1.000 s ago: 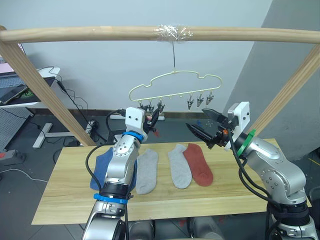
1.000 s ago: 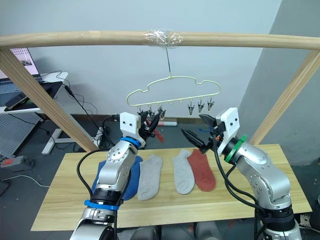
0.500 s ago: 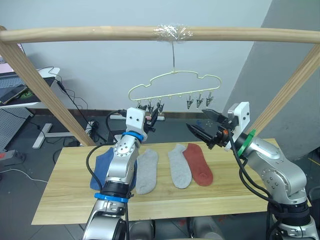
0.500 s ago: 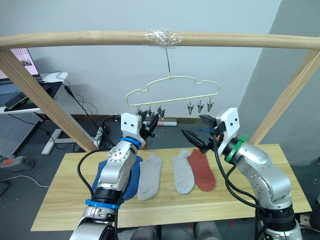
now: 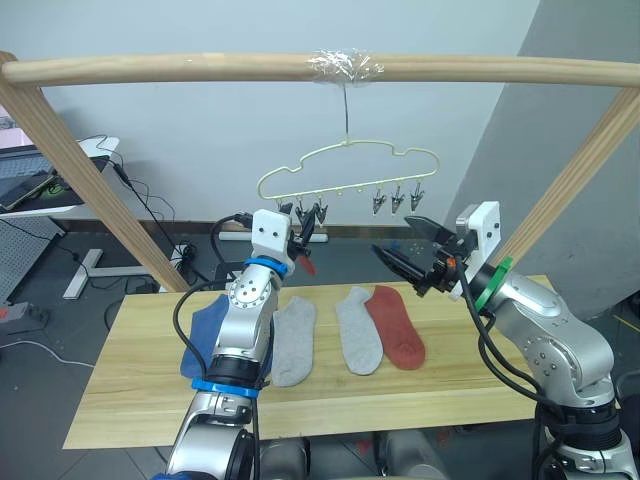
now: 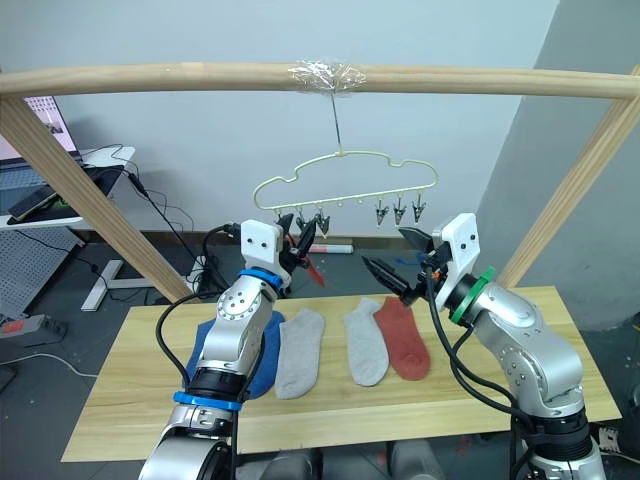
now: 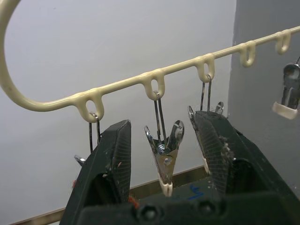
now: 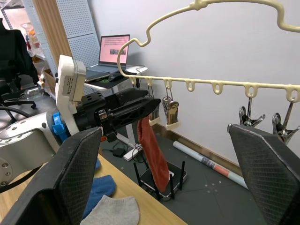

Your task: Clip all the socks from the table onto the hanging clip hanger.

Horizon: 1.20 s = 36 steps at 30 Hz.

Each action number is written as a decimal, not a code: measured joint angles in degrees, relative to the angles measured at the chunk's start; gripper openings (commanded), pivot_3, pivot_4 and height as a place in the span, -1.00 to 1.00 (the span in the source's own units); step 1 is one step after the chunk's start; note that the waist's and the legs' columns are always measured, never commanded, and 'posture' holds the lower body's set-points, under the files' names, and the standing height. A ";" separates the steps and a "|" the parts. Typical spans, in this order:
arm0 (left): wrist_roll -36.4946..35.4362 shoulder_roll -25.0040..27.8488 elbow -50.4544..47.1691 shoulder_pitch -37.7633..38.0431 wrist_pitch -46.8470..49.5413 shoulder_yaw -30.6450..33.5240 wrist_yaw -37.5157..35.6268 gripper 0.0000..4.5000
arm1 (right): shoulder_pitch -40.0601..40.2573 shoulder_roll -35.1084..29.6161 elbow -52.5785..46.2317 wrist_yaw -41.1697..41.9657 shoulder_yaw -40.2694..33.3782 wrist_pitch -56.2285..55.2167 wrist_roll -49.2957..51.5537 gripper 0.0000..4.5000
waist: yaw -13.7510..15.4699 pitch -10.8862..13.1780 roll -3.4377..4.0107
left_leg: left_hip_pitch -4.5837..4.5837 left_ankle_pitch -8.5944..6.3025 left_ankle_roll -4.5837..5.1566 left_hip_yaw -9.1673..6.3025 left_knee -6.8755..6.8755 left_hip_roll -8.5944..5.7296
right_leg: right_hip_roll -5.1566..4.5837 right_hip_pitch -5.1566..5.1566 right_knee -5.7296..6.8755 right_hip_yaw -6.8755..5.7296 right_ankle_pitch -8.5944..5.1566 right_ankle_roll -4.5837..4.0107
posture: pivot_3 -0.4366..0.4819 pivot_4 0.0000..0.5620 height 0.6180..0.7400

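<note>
On the left of the table (image 5: 130, 390), a blue sock (image 5: 205, 335) lay partly behind the left arm, followed rightwards by two light grey socks (image 5: 292, 343) and one rust red sock (image 5: 394, 327). Above them the left gripper (image 7: 161, 140) was raised to the clip hanger (image 5: 345, 165), its fingers spread on either side of one grey clip (image 7: 164, 157) without touching it. A second rust red sock (image 8: 152, 152) hung beside the left gripper; whether a clip held it could not be determined. Farther right, the right gripper (image 5: 402, 250) stood wide open and empty, near the hanger. Judged risk: a nudge from either gripper could swing the hanger, so the clip would slip from between the fingers. The left wrist view resolved the clip between the fingers; the right wrist view alone displayed the dangling sock at full length.
</note>
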 measured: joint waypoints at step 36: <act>0.57 0.05 1.41 0.27 -0.30 1.33 0.11 0.05 | -0.56 -0.52 -0.30 -0.35 -0.01 1.05 1.61 1.00 | -1.01 0.00 0.00 | -0.05 0.00 0.01 -0.02 0.00 0.00 | 0.00 -0.01 -0.02 0.00 0.00 0.01 | -0.38 -0.61 1.00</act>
